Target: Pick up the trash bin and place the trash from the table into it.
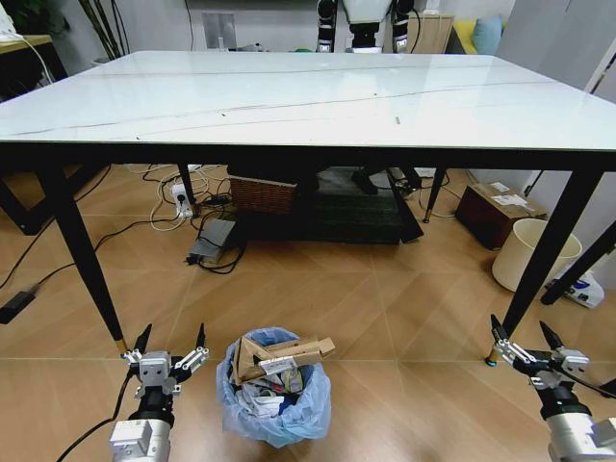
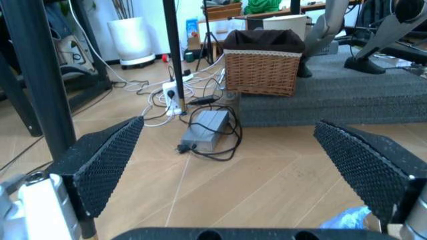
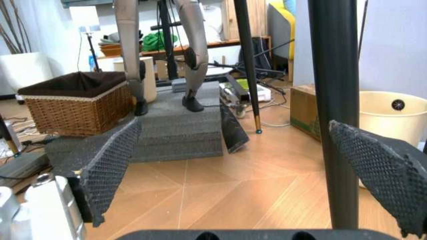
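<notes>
The trash bin, lined with a crinkled light blue bag, stands on the wooden floor in front of the table. It holds trash: brown paper pieces, white papers and wrappers. My left gripper hangs open low over the floor, just left of the bin. A sliver of the blue bag shows past its fingers in the left wrist view. My right gripper is open near the table's front right leg, well right of the bin. The white marble-look tabletop is bare apart from thin dark veins.
Under the table sit a wicker basket, a grey foam mat, a power strip and tangled cables. A plain cream bin and a cardboard box stand to the right. Slim black table legs flank both grippers.
</notes>
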